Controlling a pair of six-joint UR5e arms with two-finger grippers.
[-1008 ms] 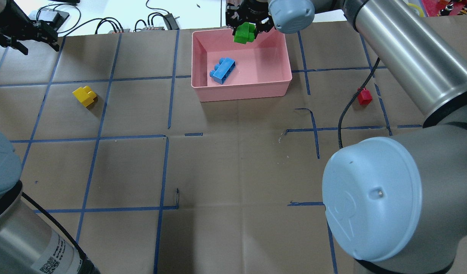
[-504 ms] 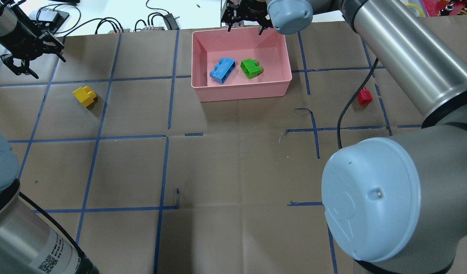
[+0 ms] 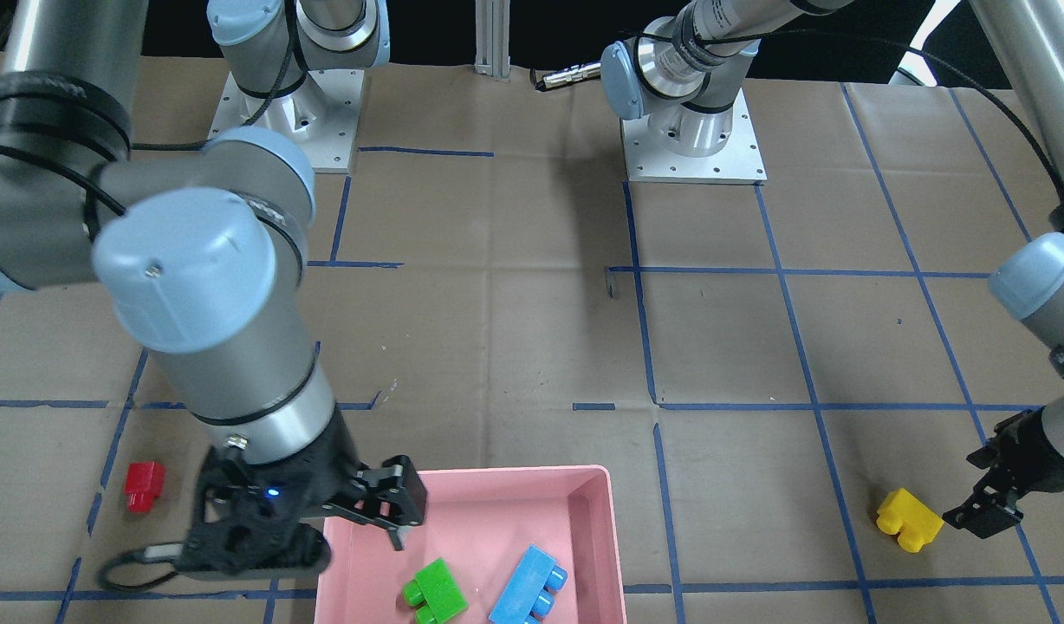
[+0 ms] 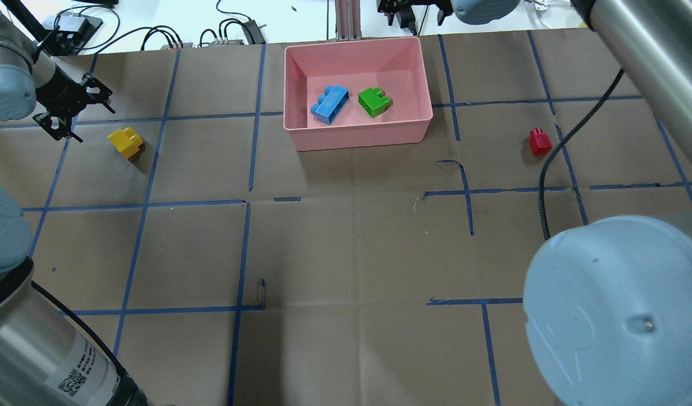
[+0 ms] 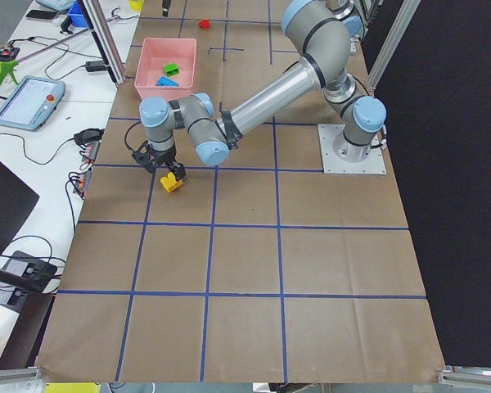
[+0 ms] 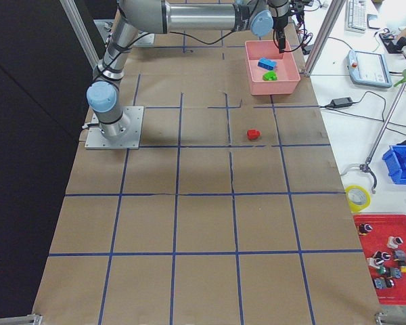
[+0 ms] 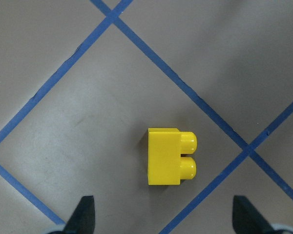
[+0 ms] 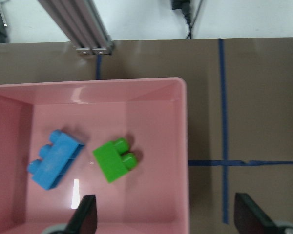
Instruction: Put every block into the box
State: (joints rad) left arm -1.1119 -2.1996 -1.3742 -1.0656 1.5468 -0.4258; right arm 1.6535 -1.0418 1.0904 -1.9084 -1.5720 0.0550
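Pink box [image 4: 357, 144] is sitting at the far side of the table [image 4: 346, 254], which is covered in brown paper crossed by blue tape lines. The blue brick [image 4: 329, 104] and the green brick [image 4: 374, 102] are lying on the box floor, side by side and near each other but apart. The blue one is lying closer to the wall on the robot's left.

The yellow brick [image 4: 126, 142] is lying on the paper well to the left of the box, on its side with its two studs pointing sideways, near a crossing of tape lines. The left gripper [image 7: 166, 217] is hovering over it with its jaws spread wide and holding nothing. In the wrist view the brick is lying ahead of the fingertips and within the span between them, touching neither.

The red brick [image 4: 540, 141] is resting on the paper well to the right of the box, just beside a tape line.

The right gripper [image 8: 167, 214] is hanging above the box's right-hand side, also wide open and empty. Its wrist camera is looking down on both bricks inside, and one fingertip is showing over the box floor and the other over the paper outside the wall.
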